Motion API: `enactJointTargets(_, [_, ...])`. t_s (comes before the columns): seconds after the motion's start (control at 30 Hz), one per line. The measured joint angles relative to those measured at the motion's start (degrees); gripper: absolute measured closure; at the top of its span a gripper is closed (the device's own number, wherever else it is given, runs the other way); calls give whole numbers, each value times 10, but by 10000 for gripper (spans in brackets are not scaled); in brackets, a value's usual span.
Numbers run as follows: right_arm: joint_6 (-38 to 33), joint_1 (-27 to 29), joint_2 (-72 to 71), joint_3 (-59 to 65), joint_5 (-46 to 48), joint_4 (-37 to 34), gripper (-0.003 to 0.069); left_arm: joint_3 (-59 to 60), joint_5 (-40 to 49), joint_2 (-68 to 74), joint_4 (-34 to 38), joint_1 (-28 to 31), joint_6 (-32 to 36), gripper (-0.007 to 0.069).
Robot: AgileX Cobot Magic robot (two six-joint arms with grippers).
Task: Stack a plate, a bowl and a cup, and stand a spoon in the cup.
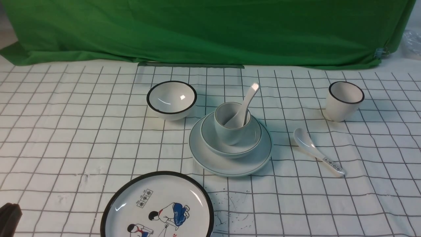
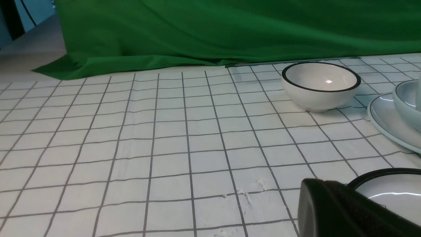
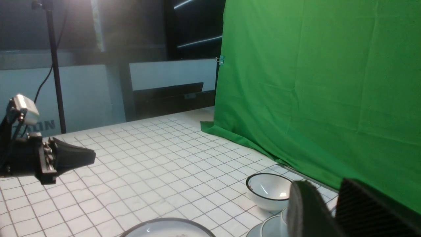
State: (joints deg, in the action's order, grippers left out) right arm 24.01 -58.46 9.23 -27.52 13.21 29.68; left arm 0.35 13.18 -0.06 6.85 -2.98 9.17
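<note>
The plate [image 1: 227, 164], white with a thin green rim line, sits mid-table. The shallow bowl [image 1: 210, 136] rests on it, and the small cup [image 1: 230, 131] stands in the bowl. The plain white spoon [image 1: 248, 98] stands in the cup, its handle leaning up and to the right. The plate's edge [image 2: 384, 121] and the bowl's edge [image 2: 406, 105] show in the left wrist view. My left gripper [image 1: 8, 217] is shut and empty at the near left corner, well above the cloth [image 2: 315, 197]. My right gripper [image 3: 325, 187] is open and empty, and out of the front view.
A deep black-rimmed bowl [image 1: 171, 98] stands behind the stack to its left. A black-rimmed cup [image 1: 343, 100] stands at the far right. A spoon with a printed handle [image 1: 317, 151] lies right of the stack. A large cartoon plate [image 1: 158, 210] lies at the front. Green cloth hangs behind.
</note>
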Motion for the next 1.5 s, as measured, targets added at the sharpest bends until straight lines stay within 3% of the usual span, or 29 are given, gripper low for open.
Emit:
enactJointTargets(0.37, [-4, 0, 0, 0, -1, -9, 440, 0, 0, 0, 0, 0, 0, 622])
enactJointTargets(0.43, [-34, 0, 0, 0, -2, -53, 436, 0, 0, 0, 0, 0, -1, 622])
enactJointTargets(0.57, [-172, 0, 0, 2, -4, -208, 425, 0, 0, 0, 0, 0, -1, 622])
enactJointTargets(0.7, [-207, 0, 0, 4, -4, -261, 424, 0, 0, 0, 0, 0, -1, 622])
enactJointTargets(0.87, [-211, 1, -2, 6, -4, -272, 424, 0, 0, 0, -6, 0, -1, 622])
enactJointTargets(0.97, [-216, 53, -16, 28, -6, -272, 422, 0, -1, 0, -18, 0, -1, 622])
enactJointTargets(1.07, [-217, 176, -19, 70, -7, -272, 422, 0, -1, 0, -19, 0, -1, 622])
enactJointTargets(1.1, [-217, 186, -19, 78, -7, -272, 422, 0, -1, 0, -19, 0, -1, 622])
enactJointTargets(1.13, [-219, 272, -20, 111, -8, -272, 422, 0, -1, 0, -19, 0, -1, 622])
enactJointTargets(1.2, [-220, 328, -24, 139, -8, -272, 422, 0, -1, 0, -19, 0, -1, 622])
enactJointTargets(1.23, [-224, 398, -34, 185, -6, -272, 422, 0, -1, 0, -19, 0, -1, 622])
enactJointTargets(1.33, [-230, 506, -72, 255, -1, -273, 422, 0, -1, 0, -20, 0, -1, 622])
enactJointTargets(1.5, [-211, 592, -91, 279, 21, -281, 422, 0, 0, 0, -24, 0, -2, 622])
